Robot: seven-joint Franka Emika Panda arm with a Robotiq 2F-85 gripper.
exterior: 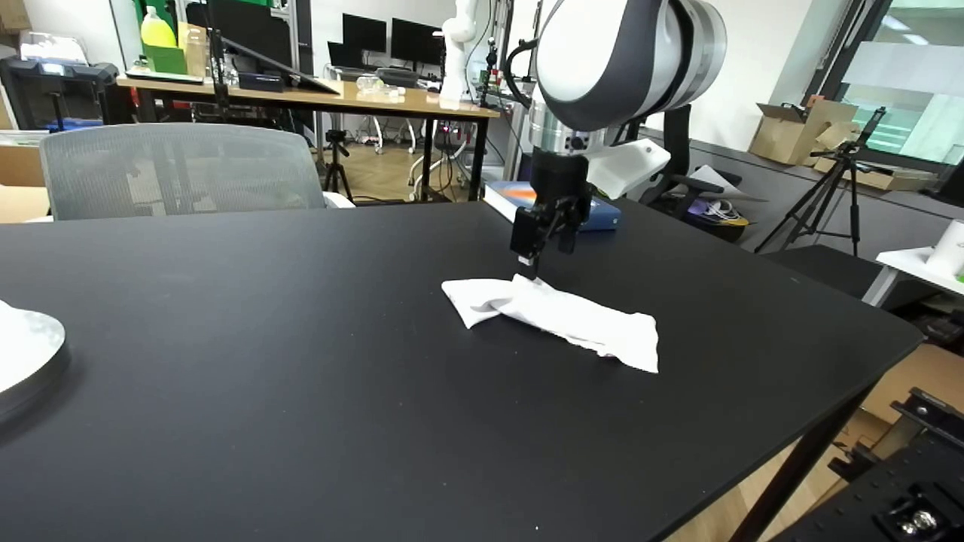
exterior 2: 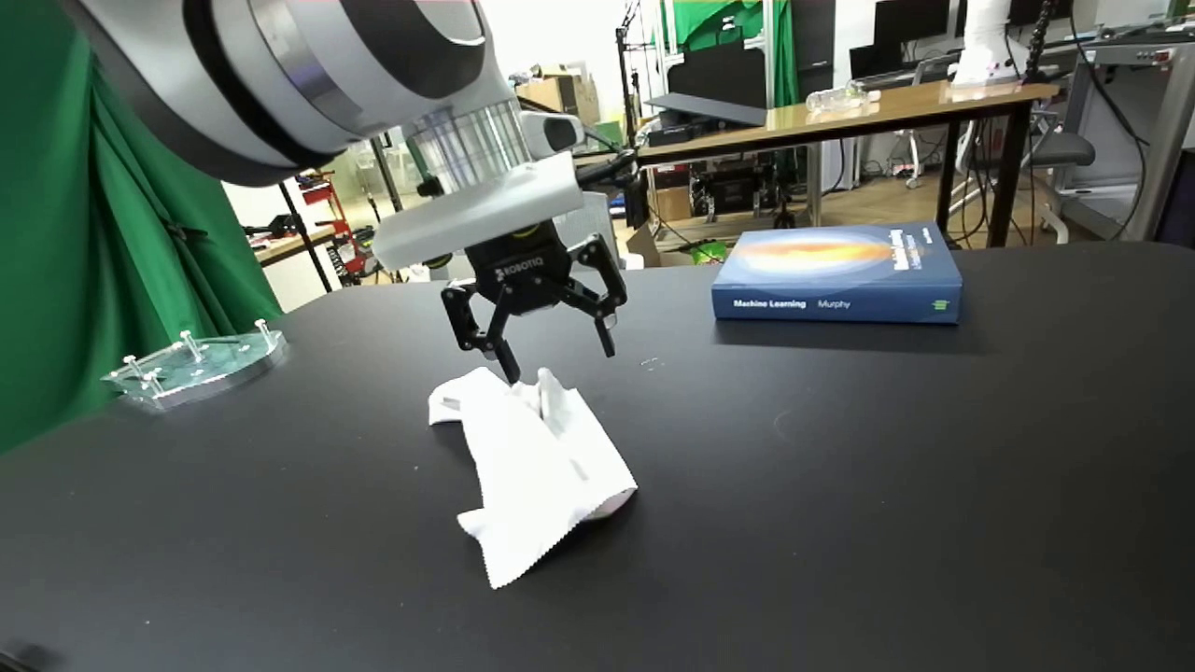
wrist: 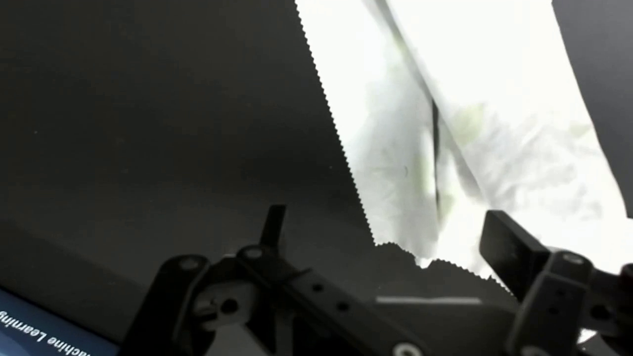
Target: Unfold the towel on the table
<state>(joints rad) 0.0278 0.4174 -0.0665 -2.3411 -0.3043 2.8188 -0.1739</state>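
A white towel (exterior: 572, 320) lies crumpled and folded over itself on the black table (exterior: 263, 361). It also shows in an exterior view (exterior 2: 537, 467) with a raised ridge near its far end, and in the wrist view (wrist: 524, 99) with faint green marks and zigzag edges. My gripper (exterior 2: 561, 364) is open and points down at the towel's far end. In the wrist view, the gripper (wrist: 385, 211) has one finger over the towel and the other over bare table beside it. Nothing is held between the fingers. I cannot tell whether the near fingertip touches the cloth.
A thick blue book (exterior 2: 836, 275) lies on the table behind the gripper; its corner shows in the wrist view (wrist: 44, 331). A clear plate with bolts (exterior 2: 196, 369) sits near the table's edge. A round white-topped object (exterior: 30, 346) and a grey chair (exterior: 181, 169) stand farther off.
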